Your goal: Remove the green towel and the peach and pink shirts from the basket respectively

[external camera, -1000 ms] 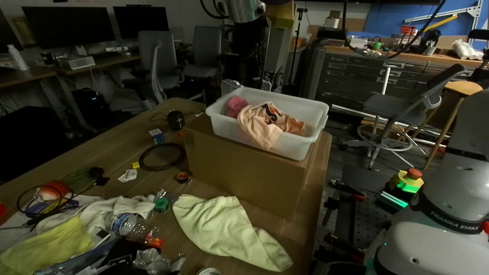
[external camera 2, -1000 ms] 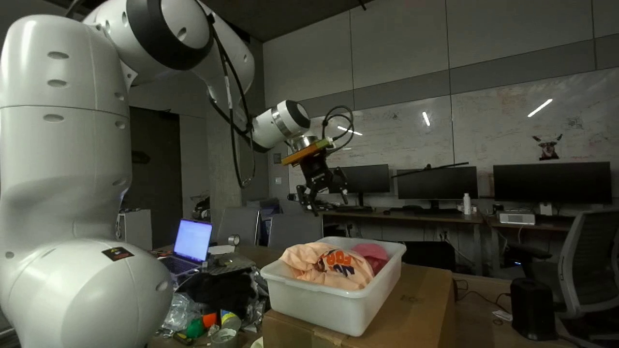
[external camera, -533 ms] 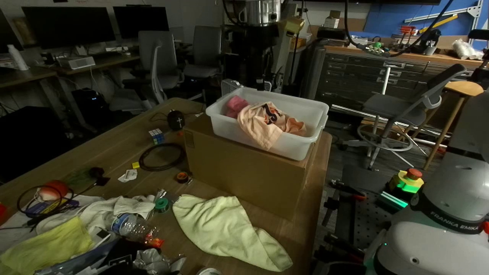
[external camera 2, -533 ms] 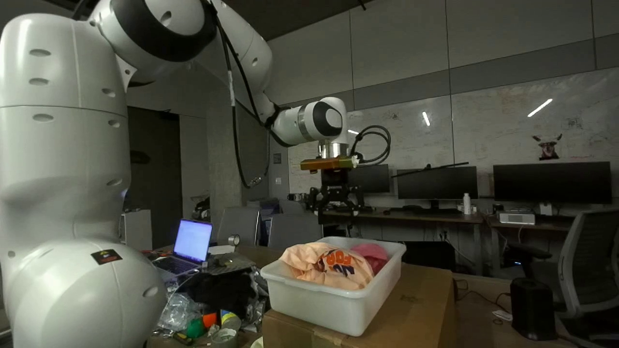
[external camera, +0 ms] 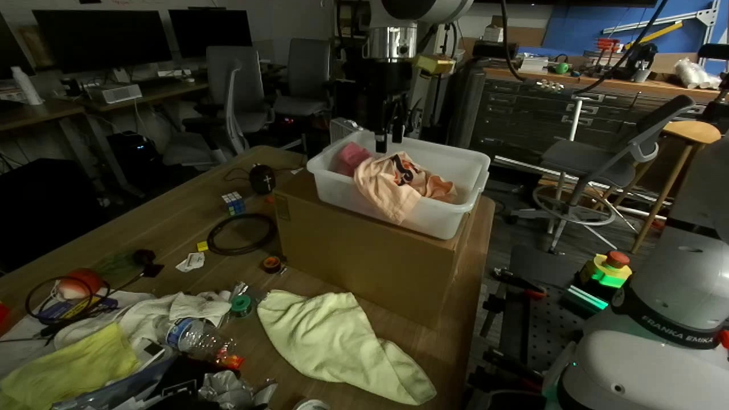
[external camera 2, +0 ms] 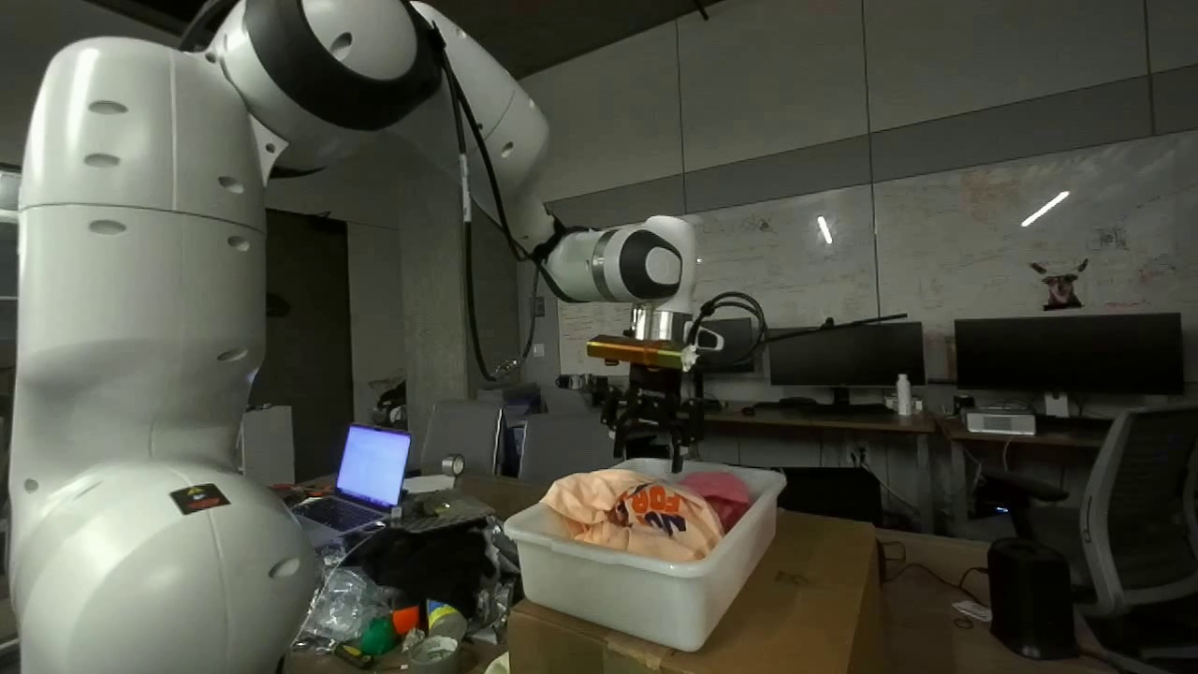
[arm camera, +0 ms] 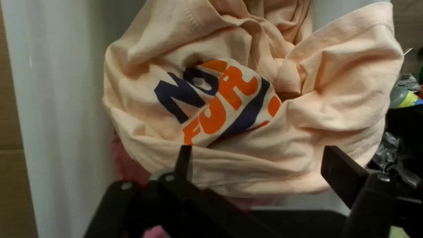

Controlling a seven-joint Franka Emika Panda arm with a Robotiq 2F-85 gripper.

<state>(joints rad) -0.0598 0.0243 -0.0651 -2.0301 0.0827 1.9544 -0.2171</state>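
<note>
The white basket (external camera: 450,223) stands on a cardboard box, also seen in an exterior view (external camera 2: 608,594). The peach shirt (external camera: 383,183) lies bunched in it, with one part hanging over the rim; its orange and navy lettering shows in the wrist view (arm camera: 211,112). The pink shirt (external camera: 351,155) sits at one end, partly under the peach shirt, and shows in an exterior view (external camera 2: 719,489). The pale green towel (external camera: 342,341) lies spread on the table beside the box. My gripper (external camera 2: 648,456) is open, empty and pointing down just above the shirts; its fingers stand wide apart in the wrist view (arm camera: 257,155).
The cardboard box (external camera: 364,267) raises the basket above the table. A plastic bottle (external camera: 193,336), a yellow cloth (external camera: 71,361), a black cable coil (external camera: 242,233) and a Rubik's cube (external camera: 233,203) lie on the table. A laptop (external camera 2: 372,468) and clutter stand near the robot base.
My gripper has swung from a tilted pose to pointing straight down, and has come lower over the basket. The shirts, basket and towel have not moved.
</note>
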